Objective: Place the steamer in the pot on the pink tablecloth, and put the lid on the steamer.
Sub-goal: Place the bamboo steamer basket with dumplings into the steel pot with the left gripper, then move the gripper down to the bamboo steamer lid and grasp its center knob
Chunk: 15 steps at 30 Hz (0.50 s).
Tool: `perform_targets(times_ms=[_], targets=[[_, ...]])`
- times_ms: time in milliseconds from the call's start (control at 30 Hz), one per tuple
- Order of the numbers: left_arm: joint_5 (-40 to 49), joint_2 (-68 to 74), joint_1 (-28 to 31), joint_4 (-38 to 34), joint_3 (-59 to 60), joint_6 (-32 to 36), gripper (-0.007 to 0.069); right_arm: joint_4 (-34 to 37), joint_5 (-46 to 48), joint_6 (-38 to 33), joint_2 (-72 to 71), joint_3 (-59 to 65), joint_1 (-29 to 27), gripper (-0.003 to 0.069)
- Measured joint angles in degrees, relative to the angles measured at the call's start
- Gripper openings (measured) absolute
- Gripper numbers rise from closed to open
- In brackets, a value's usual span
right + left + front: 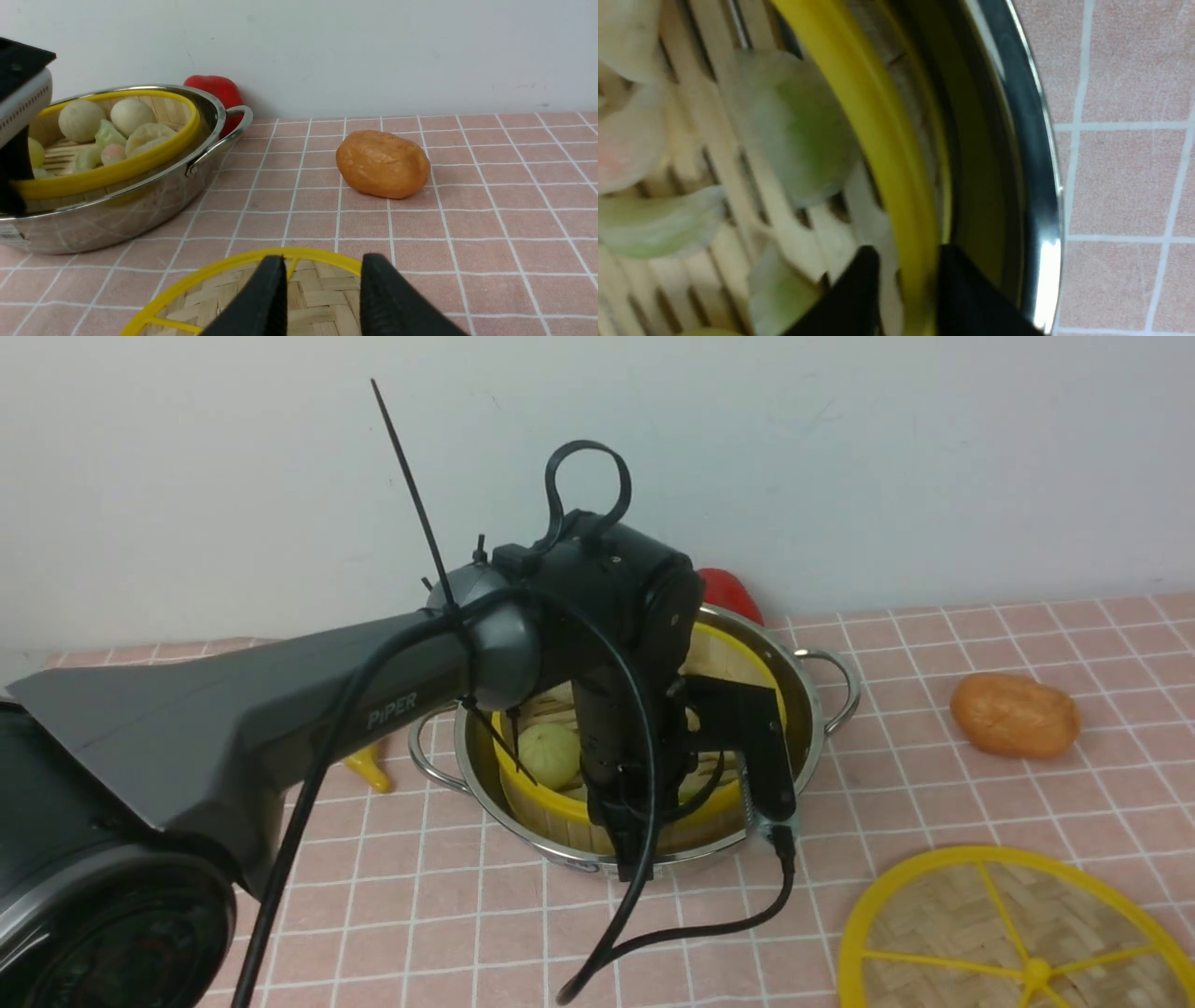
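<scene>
Stainless-steel and shiny, the wide shallow pot (121, 224) with loop handles stands on the pink grid-lined tablecloth (934, 775). The round bamboo-slat steamer (117, 173) with its yellow rim sits inside the pot, with pale toy buns (549, 754) on its slats. Over the pot's near side the left gripper (909, 249) has its jaws parted astride the steamer's rim, one finger inside the basket and the other between basket and pot wall (a sliver of pale slat shows beside the inner finger, so nothing is clamped). Right of the pot, nearer the robot, lies the flat woven-bamboo lid (943, 915) with yellow spokes. The right gripper (322, 259) hovers on the near side of it, jaws apart and empty. An orange-brown potato-like lump (1015, 714) rests right of the pot.
</scene>
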Motion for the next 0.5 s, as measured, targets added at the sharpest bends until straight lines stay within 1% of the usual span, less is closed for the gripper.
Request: perform_targets(times_ms=[100,167,200,233,267,367,400,433,500], targets=[[0.4,-0.1,0.0,1.0,-0.3,-1.3,0.0353,0.0,0.0,0.0,0.0,0.0,0.0,0.0242],[1.1,-0.3,0.0,1.7,-0.4,-2.9,0.0423,0.0,0.0,0.0,0.0,0.0,0.0,0.0242],[1.1,-0.3,0.0,1.9,-0.4,-3.0,0.0439,0.0,0.0,0.0,0.0,0.0,0.0,0.0242],[1.7,-0.9,0.0,3.1,-0.4,-4.8,0.0494,0.0,0.0,0.0,0.0,0.0,0.0,0.0242],[1.8,-1.4,0.0,4.1,-0.4,-5.9,0.0519,0.0,0.0,0.0,0.0,0.0,0.0,0.0242],[2.6,-4.6,0.0,7.9,-0.4,-9.0,0.0556,0.0,0.0,0.0,0.0,0.0,0.0,0.0242],[2.6,-5.1,0.0,8.1,-0.4,-9.4,0.0556,0.0,0.0,0.0,0.0,0.0,0.0,0.0242],[2.6,-7.4,0.0,9.8,-0.4,-10.9,0.0547,0.0,0.0,0.0,0.0,0.0,0.0,0.0242],[2.6,-9.4,0.0,10.5,-0.4,-12.0,0.0525,0.0,0.0,0.0,0.0,0.0,0.0,0.0242]])
